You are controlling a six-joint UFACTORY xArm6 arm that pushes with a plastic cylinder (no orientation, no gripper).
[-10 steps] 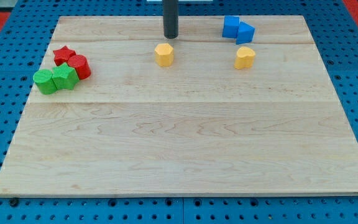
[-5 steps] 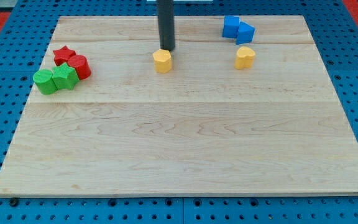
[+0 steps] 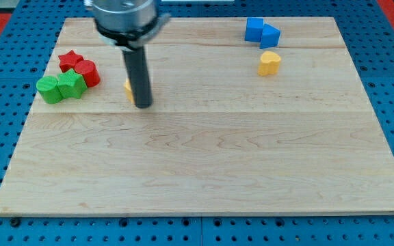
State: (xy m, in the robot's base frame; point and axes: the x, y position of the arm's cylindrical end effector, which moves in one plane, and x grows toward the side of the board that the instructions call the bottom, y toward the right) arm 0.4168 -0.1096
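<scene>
Red-green cluster (image 3: 69,76) just left of my tip (image 3: 143,106) — yellow block (image 3: 128,88) seemingly touching.

Wooden board (image 3: 204,164) carries red, green, yellow, blue blocks.

My dark rod hangs straight down from the view's top, my tip (image 3: 143,105) resting on the board

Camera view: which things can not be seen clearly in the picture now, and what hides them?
- Yellow block by my tip: the rod covers nearly all of it, only a sliver shows at the rod's left, so its shape and whether it touches the tip cannot be told.
- Rod's mount: cut off by the view's top edge and blurred.
</scene>
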